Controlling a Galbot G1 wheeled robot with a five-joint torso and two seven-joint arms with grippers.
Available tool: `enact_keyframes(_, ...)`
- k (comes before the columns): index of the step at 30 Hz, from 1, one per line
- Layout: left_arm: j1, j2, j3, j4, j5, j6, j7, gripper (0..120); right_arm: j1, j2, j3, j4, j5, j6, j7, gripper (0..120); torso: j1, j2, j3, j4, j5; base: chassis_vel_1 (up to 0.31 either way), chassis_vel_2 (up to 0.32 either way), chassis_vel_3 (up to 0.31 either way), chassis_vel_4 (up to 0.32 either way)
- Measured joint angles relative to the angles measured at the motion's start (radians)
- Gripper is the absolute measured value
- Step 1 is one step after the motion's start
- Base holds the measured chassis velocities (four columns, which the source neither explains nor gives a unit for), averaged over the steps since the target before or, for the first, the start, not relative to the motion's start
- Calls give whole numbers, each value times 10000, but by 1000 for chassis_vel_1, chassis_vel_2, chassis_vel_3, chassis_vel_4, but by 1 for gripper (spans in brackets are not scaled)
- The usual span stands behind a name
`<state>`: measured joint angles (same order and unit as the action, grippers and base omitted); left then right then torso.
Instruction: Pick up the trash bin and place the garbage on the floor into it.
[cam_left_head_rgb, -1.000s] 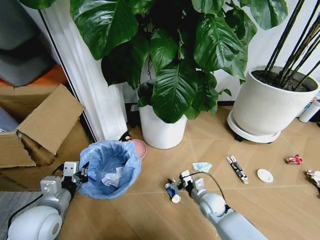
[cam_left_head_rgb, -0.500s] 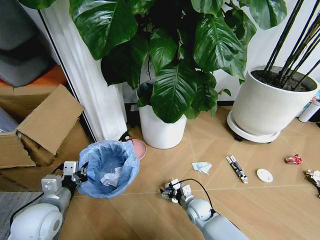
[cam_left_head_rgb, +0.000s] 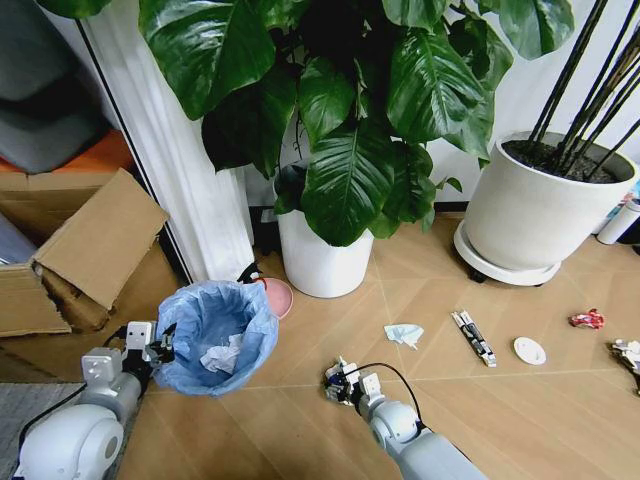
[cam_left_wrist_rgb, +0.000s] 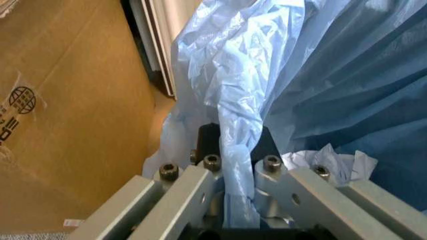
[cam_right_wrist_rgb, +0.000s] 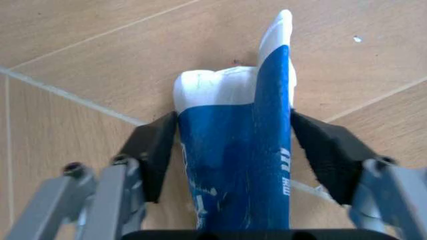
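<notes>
The trash bin (cam_left_head_rgb: 215, 338), lined with a crinkly light-blue bag, hangs tilted at the lower left with a white paper wad (cam_left_head_rgb: 222, 356) inside. My left gripper (cam_left_head_rgb: 152, 350) is shut on its rim; in the left wrist view the left gripper (cam_left_wrist_rgb: 237, 172) pinches the folded bag (cam_left_wrist_rgb: 313, 75). My right gripper (cam_left_head_rgb: 341, 381) is low over the floor (cam_left_head_rgb: 300, 420), just right of the bin, closing on the blue-white tube (cam_right_wrist_rgb: 233, 165) between its black pads (cam_right_wrist_rgb: 155, 150). More garbage lies on the floor to the right: a crumpled pale wad (cam_left_head_rgb: 404, 334), a printed wrapper (cam_left_head_rgb: 474, 338), a white disc (cam_left_head_rgb: 529, 350) and a red wrapper (cam_left_head_rgb: 587, 319).
A white plant pot (cam_left_head_rgb: 320, 262) with big leaves stands behind the bin, a larger white pot (cam_left_head_rgb: 530, 215) at the back right. Cardboard boxes (cam_left_head_rgb: 95, 240) and a white frame (cam_left_head_rgb: 185, 170) close off the left. A pink dish (cam_left_head_rgb: 280, 295) lies behind the bin.
My right gripper moved down to the blue-white tube on the floor and began closing on it. The left arm and bin stayed put.
</notes>
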<state>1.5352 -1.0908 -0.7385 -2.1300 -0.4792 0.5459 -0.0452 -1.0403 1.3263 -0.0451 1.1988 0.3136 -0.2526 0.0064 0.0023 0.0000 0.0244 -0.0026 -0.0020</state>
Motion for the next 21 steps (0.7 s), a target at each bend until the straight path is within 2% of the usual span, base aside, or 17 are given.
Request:
enact_keyframes(1, 0, 0, 0, 0, 0, 0, 0, 0, 0, 0, 0, 0, 0, 0, 0, 61, 0, 0, 0, 0, 0, 0, 0, 0, 0)
enact_keyframes(5, 0, -1, -1, 0, -3, -4, 14, 0, -70, 8, 49, 11, -63, 79, 27, 43, 0, 0, 0, 0, 0, 0, 0, 0, 0)
enact_keyframes(7, 0, -2, -1, 1, -3, -6, 17, 0, -89, 7, 60, 21, -72, 89, 36, 39, 0, 0, 0, 0, 0, 0, 0, 0, 0)
enact_keyframes(10, -16, -7, 23, 18, 0, -11, 25, 0, -222, 8, 135, 96, -161, 167, 78, 25, 0, 0, 0, 1, 2, 0, 0, 0, 0)
enact_keyframes(11, -16, -7, 23, 18, 0, -11, 25, 0, -222, 8, 135, 96, -161, 167, 78, 25, 0, 0, 0, 1, 2, 0, 0, 0, 0)
enact_keyframes(15, -18, -18, 58, 20, 12, -12, 30, 0, -423, -30, 384, 351, -249, 267, 237, 12, 0, -1, 1, 0, 3, 0, 0, 0, 0)
enact_keyframes(21, -41, -32, 67, 20, 13, -12, 28, 0, -517, -161, 678, 1033, 182, 276, 443, 4, 1, 0, 2, 0, 2, 0, 0, 0, 0)
